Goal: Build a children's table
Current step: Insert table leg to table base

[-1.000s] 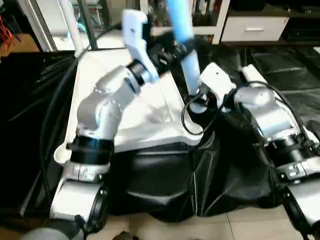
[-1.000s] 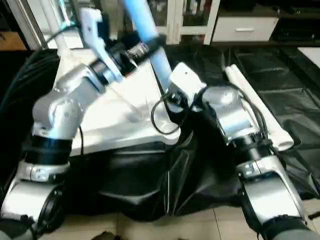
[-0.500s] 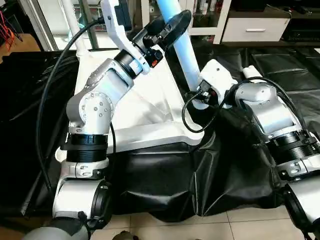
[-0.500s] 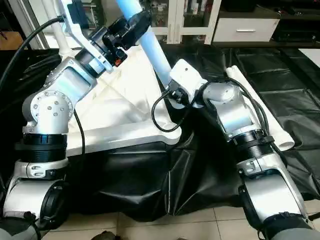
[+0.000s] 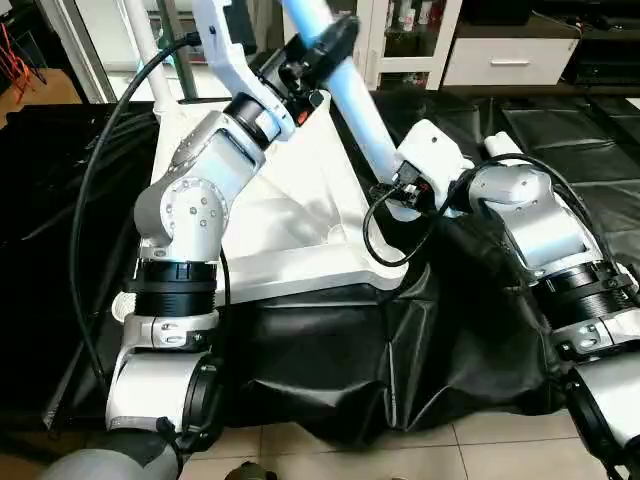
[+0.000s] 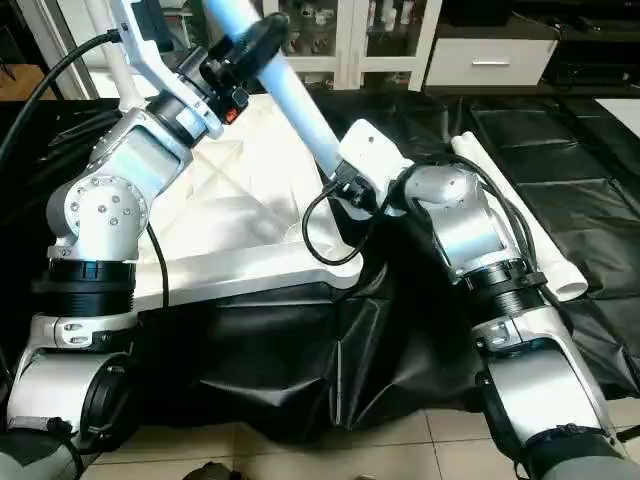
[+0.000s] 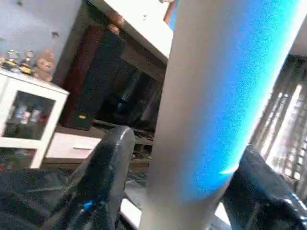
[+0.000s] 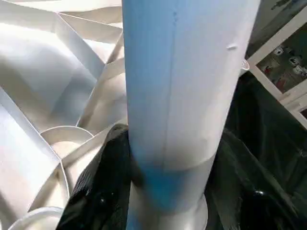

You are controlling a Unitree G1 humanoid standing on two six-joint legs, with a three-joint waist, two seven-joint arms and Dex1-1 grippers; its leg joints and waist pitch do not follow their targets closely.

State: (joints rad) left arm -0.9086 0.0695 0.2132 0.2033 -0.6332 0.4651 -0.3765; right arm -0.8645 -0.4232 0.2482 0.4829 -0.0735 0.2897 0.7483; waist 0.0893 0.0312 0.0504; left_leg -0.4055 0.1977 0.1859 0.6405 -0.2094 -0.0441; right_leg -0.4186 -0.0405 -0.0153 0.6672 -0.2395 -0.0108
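You have both grippers closed on 1 leg [image 5: 355, 100], the right gripper [image 5: 392, 195] low and the left gripper [image 5: 318, 50] high, likely to steer it into the tabletop [image 5: 290, 215] socket.

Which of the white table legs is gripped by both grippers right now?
The leg slanting up over the tabletop, its lower end by the near right corner: left gripper high, right gripper low. Another leg lies on the black sheet.

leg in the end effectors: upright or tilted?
Tilted. The leg leans from the right end effector near the tabletop's corner up toward the left end effector, away from vertical.
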